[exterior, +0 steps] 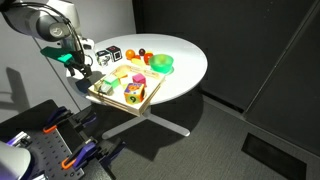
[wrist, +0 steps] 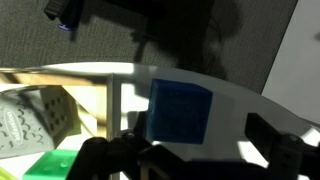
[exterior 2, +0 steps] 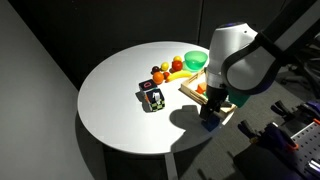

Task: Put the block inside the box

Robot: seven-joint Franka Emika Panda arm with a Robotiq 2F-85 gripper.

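Wide shot first: the round white table (exterior: 185,70) carries everything, and the shallow wooden box (exterior: 152,92) sits toward its rim, already crowded with toy blocks, with the green bowl (exterior: 162,63) off at the box's 2 o'clock. Now the small one: the blue block (wrist: 180,110), dead centre in the wrist view, flat on the white tabletop just outside the box. The box's pale wall (wrist: 112,100) stands at the block's 9 o'clock, and the table edge curves past close by from 12 round to 2 o'clock. In both exterior views the block shows small and dark at the bottom of the gripper, so that wrist shot is the best we get. My read on it: rigid, light, square-faced, probably smooth-painted, nothing fragile. A centred pinch across two opposite flat sides should hold it. A corner or off-centre grip would likely let it twist or skid toward that edge. On to the arm (exterior 2: 240,60): it's folded over the table's rim with the wrist aimed roughly straight down. The gripper (exterior 2: 212,118) hangs low at the box's outer corner, and in an exterior view the gripper (exterior: 76,62) sits at about 10 o'clock of the box. The fingers (wrist: 112,158) show as dark shapes low in the wrist view, spread wider than the block and clamped on nothing. The block lines up with the gap between them, but whether the tips are down at its level I can't tell.
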